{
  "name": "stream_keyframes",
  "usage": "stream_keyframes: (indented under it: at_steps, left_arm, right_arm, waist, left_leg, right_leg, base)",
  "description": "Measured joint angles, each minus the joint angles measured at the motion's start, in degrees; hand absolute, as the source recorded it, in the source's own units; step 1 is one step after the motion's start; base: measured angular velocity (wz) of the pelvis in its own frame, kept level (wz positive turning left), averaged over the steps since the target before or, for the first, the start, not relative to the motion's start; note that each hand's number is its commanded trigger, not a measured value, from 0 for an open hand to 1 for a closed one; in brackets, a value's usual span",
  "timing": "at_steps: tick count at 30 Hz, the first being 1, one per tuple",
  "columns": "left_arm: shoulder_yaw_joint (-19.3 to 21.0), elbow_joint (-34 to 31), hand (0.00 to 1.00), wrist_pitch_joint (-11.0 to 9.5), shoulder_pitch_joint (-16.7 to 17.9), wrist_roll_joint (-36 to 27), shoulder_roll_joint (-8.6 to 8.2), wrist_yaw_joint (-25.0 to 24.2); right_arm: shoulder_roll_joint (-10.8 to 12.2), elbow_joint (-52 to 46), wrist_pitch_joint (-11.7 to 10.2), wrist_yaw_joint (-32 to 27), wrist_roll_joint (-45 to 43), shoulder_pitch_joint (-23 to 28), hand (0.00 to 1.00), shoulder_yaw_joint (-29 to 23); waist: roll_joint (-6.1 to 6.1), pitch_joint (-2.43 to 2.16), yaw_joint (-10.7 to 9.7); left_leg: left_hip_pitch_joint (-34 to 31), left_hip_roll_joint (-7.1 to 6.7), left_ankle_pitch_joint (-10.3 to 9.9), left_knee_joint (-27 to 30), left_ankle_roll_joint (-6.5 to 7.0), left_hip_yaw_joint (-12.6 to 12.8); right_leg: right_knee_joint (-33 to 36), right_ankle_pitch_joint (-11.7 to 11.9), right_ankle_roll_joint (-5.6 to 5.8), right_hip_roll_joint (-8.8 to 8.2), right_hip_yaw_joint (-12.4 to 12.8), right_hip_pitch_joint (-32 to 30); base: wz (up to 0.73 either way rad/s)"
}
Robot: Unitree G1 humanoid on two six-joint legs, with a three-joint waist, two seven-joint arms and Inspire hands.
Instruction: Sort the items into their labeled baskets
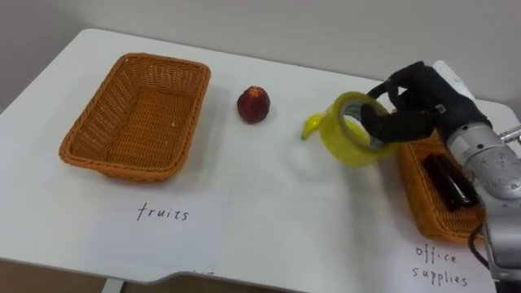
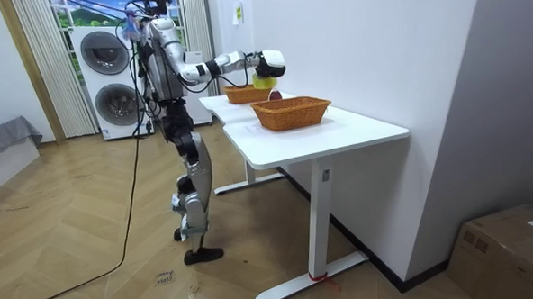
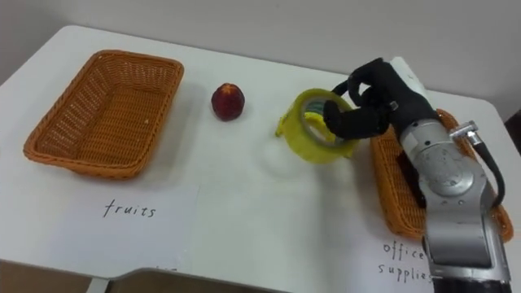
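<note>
Fruit and office things are spread over a white table. On the far left sits the fruit basket, with nothing in it, and a paper label lies on the near side of it. Right of that basket, well apart from it, is a round red fruit. It looks firm and smooth, so it may roll. I think a hand should cup it from the top, with fingers on both sides. Further right, a yellow banana peeks out from behind the tape roll. The banana looks soft and light, so I would take it gently by the middle and not squeeze. The tape roll is yellow and shaped like a ring. It is held up off the table, between the banana and the office basket. The right hand is clamped on it, with dark fingers curled round the ring's right side and through the hole. That looks like a good hold, since a roll like this is likely stiff and light, and its smooth side could slip. On the far right, the office basket has a dark thing in it, too hard to make out. I think the roll must go right, over the rim, and be let go low so it does not bounce out.
</note>
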Motion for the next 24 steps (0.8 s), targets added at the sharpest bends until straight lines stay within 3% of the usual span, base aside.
stream_keyframes:
  at_steps: [5, 14, 24]
  left_arm:
    - [0.1, 0.0, 0.0, 0.0, -0.1, 0.0, 0.08, 0.0]
    - [2.2, 0.0, 0.0, 0.0, 0.4, -0.1, 0.06, -0.4]
    - [5.5, 0.0, 0.0, 0.0, 1.4, 0.0, -0.39, -0.4]
  right_arm:
    - [-0.8, 2.4, -0.5, -3.4, 0.0, 0.0, 1.0, -0.2]
    - [-0.8, 8.5, -1.0, -6.3, 6.4, 0.2, 1.0, -1.7]
    - [-3.4, 14.0, -1.0, -9.1, 8.9, 0.2, 1.0, -4.9]
  waist:
    - [-0.11, -0.15, -0.3]
    - [0.63, 0.24, -1.9]
    - [0.95, -0.16, -3.4]
  left_leg:
    - [0.1, 0.07, 0.0, -0.1, 0.0, 0.0]
    - [0.7, 0.3, 0.0, -0.6, -0.01, 0.9]
    - [0.9, 0.32, 0.0, -0.3, -0.01, 1.8]
  right_leg:
    - [0.0, 0.0, 0.0, 0.06, 0.0, 0.0]
    - [0.3, 0.2, -0.05, 0.27, 0.8, 0.1]
    - [0.8, 0.1, -0.03, 0.27, 1.7, 0.0]
  base:
    - [0.0]
    - [-0.05]
    - [-0.03]
